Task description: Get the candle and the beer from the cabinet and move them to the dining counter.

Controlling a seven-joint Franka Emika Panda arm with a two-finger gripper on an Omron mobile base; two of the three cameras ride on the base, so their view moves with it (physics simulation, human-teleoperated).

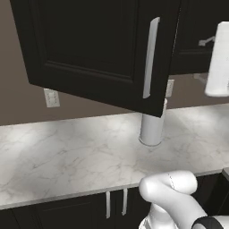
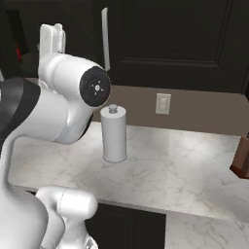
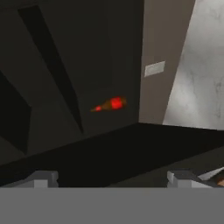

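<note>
gripper [image 3: 113, 178]: I see the two light grey finger tips spread wide, nothing between them | beer [image 3: 109, 104]: red label and red narrow neck, lying sideways in hand view, inside dark cabinet [image 1: 94, 49] | cabinet: glossy black panelled door swung open, long silver bar handle [image 1: 150, 57] | below: smooth white cylinder [image 2: 114, 134] upright on veined marble worktop [image 1: 62, 156]

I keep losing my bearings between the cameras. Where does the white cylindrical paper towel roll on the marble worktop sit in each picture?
Left base view: white cylindrical paper towel roll right of centre, partly behind the open black cabinet door.
Right base view: left of centre, upright.
Hand view: none.
Shared landmark: white wall outlet.
</note>
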